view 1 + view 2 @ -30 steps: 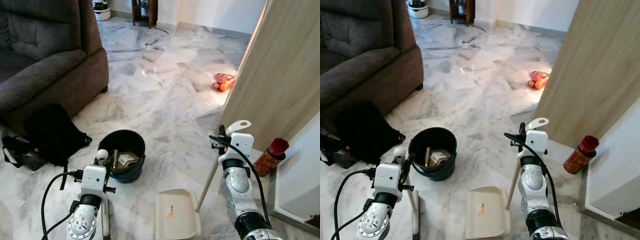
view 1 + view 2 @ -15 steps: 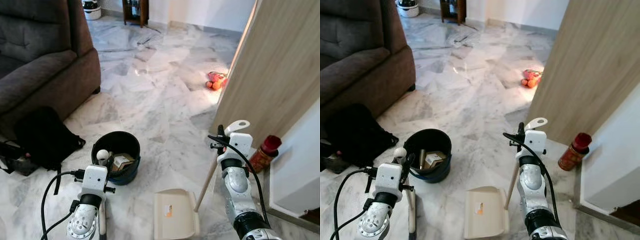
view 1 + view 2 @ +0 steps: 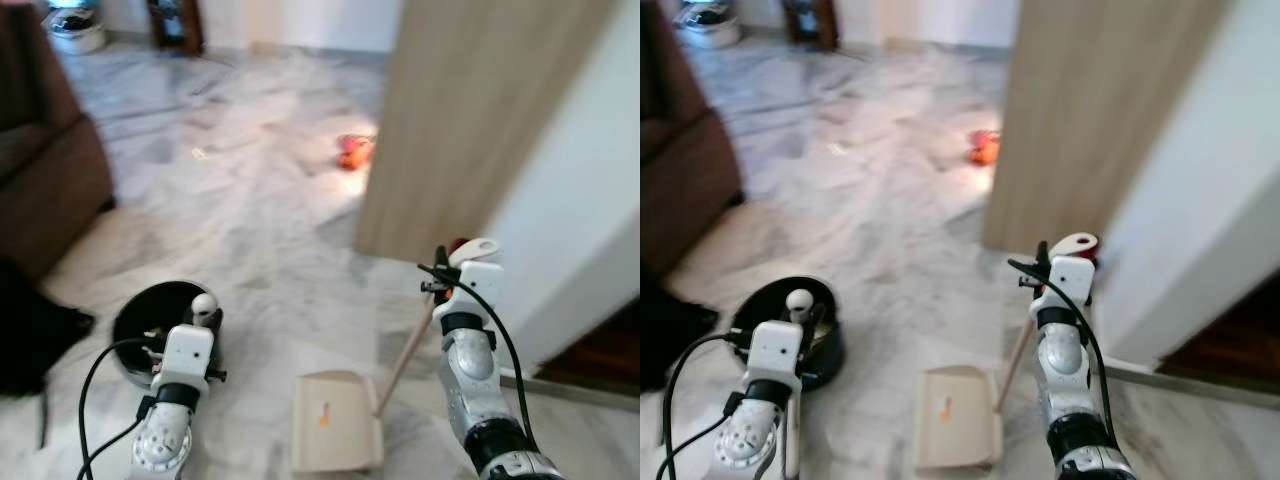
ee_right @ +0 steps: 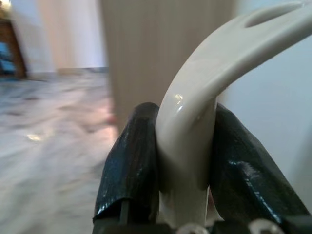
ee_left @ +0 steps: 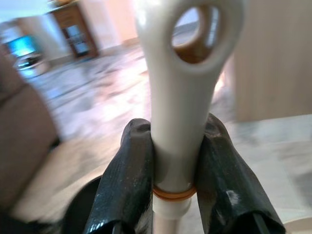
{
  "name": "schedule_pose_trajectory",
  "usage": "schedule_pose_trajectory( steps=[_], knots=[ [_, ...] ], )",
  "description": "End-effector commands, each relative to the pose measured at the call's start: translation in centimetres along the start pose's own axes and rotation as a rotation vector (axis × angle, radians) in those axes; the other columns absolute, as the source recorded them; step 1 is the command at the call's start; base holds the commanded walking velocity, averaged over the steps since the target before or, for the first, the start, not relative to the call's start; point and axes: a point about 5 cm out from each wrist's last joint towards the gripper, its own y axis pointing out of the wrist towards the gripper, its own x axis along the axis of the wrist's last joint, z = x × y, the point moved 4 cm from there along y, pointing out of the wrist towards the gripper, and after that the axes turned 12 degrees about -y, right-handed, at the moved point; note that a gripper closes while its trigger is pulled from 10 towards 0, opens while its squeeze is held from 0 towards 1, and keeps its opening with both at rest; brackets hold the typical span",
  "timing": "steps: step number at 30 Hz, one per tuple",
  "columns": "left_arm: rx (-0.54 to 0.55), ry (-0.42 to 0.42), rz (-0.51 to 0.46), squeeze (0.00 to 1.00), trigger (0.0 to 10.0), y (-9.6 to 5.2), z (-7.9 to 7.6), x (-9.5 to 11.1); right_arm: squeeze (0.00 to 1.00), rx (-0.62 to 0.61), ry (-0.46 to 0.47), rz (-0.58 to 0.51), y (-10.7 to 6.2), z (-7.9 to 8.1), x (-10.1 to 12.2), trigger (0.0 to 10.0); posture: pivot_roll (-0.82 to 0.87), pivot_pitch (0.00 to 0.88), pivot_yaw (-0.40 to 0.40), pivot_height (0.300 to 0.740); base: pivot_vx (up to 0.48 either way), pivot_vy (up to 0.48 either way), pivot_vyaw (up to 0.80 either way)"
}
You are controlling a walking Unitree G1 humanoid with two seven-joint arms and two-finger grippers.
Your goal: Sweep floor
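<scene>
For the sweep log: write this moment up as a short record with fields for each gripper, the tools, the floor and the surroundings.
left gripper: shut on the broom handle, a cream handle with a hanging hole at its end
right gripper: shut on the dustpan handle, curved and cream
dustpan: cream pan resting on the floor between the arms, its long handle slanting up to the right gripper
bucket: black, on the floor by the left arm
floor: pale marble
surroundings: brown sofa on the left, wooden panel on the right, a small orange-red object beside it
</scene>
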Motion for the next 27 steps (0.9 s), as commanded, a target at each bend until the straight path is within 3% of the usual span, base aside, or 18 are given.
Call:
schedule_pose_trajectory(
  steps=[1,11,27],
  knots=[
    [-0.002,0.000,-0.029,0.00,10.0,0.16,0.03,0.67,0.00,0.009,0.004,-0.018,0.23,0.40,0.56,10.0,0.17,0.061,-0.006,0.740,0.000,0.000,-0.80],
    [0.002,0.002,-0.032,0.00,10.0,0.17,0.01,0.71,0.00,0.005,0.001,-0.022,0.34,0.25,0.69,10.0,0.16,0.069,-0.006,0.740,0.000,-0.133,-0.80],
    [0.007,0.007,-0.040,0.00,10.0,0.93,0.41,0.97,0.00,-0.008,-0.005,-0.028,0.50,-0.45,0.83,10.0,0.13,0.070,-0.018,0.740,0.000,0.000,-0.79]
  ],
)
